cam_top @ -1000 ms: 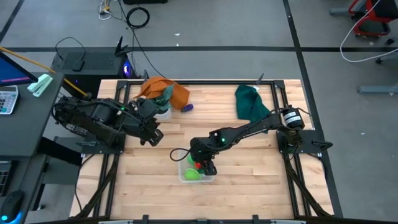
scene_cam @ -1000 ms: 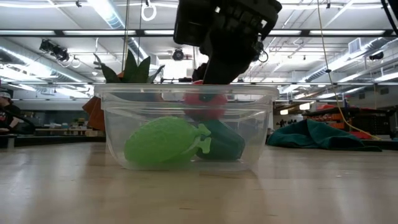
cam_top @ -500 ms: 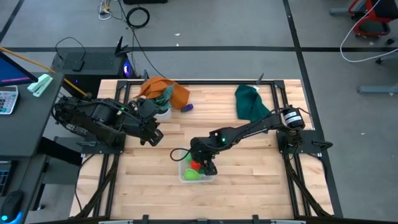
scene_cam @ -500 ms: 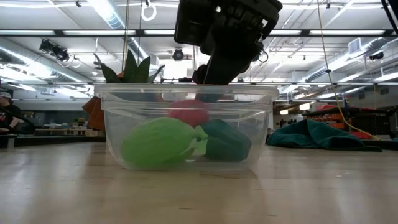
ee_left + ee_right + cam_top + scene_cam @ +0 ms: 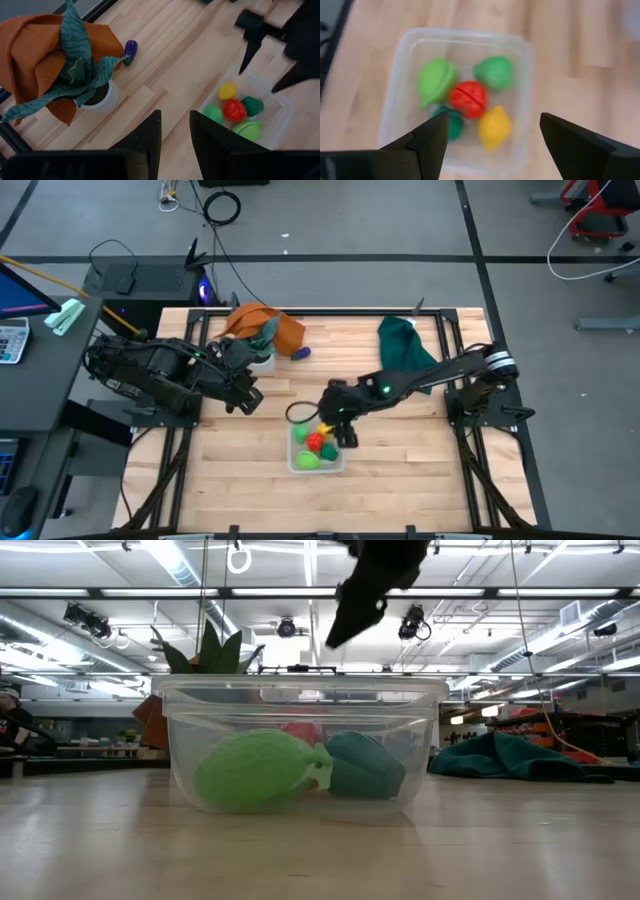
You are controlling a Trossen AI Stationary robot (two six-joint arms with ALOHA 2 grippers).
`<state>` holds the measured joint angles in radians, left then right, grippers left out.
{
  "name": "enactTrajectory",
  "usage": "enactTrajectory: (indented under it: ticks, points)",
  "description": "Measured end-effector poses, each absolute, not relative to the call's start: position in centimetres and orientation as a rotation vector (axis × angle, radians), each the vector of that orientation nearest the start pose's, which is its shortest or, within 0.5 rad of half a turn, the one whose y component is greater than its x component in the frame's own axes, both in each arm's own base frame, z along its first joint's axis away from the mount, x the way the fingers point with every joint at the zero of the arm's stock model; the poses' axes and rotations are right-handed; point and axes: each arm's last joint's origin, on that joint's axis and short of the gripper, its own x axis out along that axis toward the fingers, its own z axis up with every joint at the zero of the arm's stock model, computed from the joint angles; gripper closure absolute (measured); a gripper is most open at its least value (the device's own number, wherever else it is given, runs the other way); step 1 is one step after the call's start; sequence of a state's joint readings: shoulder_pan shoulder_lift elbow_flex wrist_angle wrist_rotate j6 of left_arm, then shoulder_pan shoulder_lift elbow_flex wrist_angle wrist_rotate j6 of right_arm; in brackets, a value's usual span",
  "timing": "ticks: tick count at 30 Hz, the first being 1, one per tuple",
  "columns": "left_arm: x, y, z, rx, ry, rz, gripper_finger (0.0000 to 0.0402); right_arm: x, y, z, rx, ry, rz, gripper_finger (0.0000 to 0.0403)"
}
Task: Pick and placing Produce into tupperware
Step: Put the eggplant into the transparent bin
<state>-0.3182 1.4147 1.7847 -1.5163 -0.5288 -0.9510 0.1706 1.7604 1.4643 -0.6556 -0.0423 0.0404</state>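
Note:
The clear tupperware (image 5: 292, 452) sits near the table's middle, a little toward the near side. It holds several produce pieces: a red one (image 5: 468, 98), a yellow one (image 5: 494, 127), a light green one (image 5: 436, 80) and darker greens. My right gripper (image 5: 492, 145) hovers open above the tupperware (image 5: 470, 34), empty, and also shows at the top of the low view (image 5: 358, 612). A purple piece (image 5: 301, 353) lies on the table near the far edge. My left gripper (image 5: 175, 142) waits mostly closed at the table's left, holding nothing.
A white pot with a plant (image 5: 262, 361) and an orange cloth (image 5: 262, 325) sit at the far left, beside the purple piece (image 5: 130, 51). A dark green cloth (image 5: 402, 345) lies at the far right. Bare wood surrounds the tupperware (image 5: 180, 740).
My right gripper has let go of the red piece, which has dropped among the other pieces in the tupperware. The gripper has then risen clear of the container and drawn a little toward the table's far side.

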Motion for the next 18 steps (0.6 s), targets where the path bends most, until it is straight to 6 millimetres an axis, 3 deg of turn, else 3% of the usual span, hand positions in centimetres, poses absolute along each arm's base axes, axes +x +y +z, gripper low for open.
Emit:
enactTrajectory:
  ticks: [8,14,18]
  points:
    - [21.9,-5.7,42.5,-0.406,0.822,0.641,0.0294,34.4,4.2,30.8,-0.001,0.924,0.014,0.0133]
    - [22.8,-5.9,42.4,-0.411,0.786,0.633,0.0294,32.9,3.5,31.5,0.035,0.968,-0.036,0.0133]
    - [24.5,-6.4,41.9,-0.390,0.772,0.609,0.0294,32.2,3.4,31.6,0.026,1.016,-0.053,0.0133]
